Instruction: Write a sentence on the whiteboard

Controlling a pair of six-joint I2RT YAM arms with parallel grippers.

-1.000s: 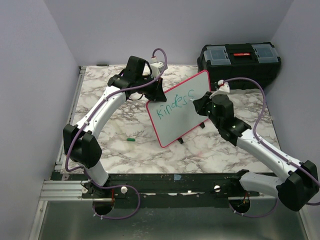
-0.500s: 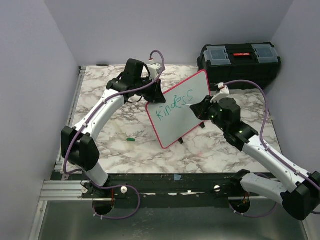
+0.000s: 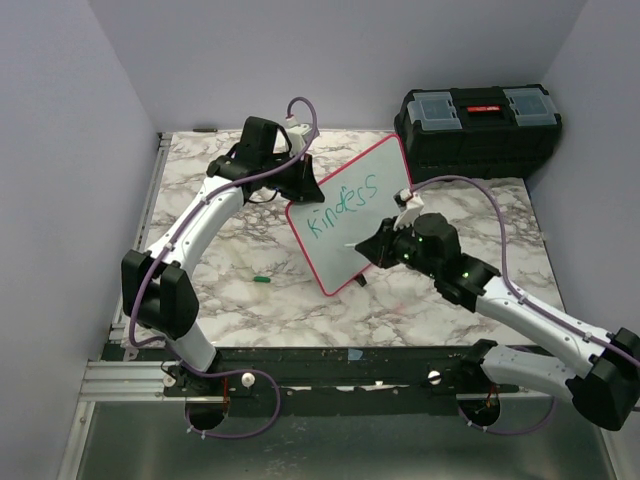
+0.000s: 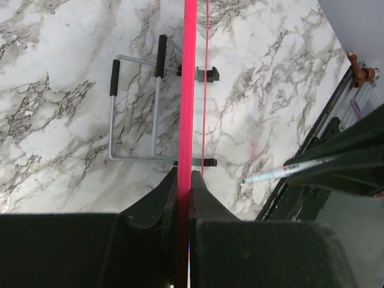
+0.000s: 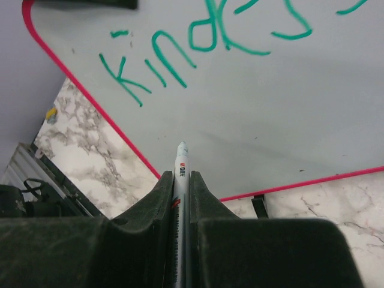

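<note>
Marble table [image 3: 200, 300] with the whiteboard [image 3: 335, 250] held tilted near its centre, its long axis running from near-left to far-right. The left claw [image 4: 188, 181] pinches the board's red rim at the far-left edge. The right claw [image 5: 180, 180], nearer the blank lower area, pinches a marker [image 5: 180, 165] aimed at the board below the green lettering [image 5: 204, 54], a single line reading "Kindess". Whether the tip touches cannot be told.
</note>
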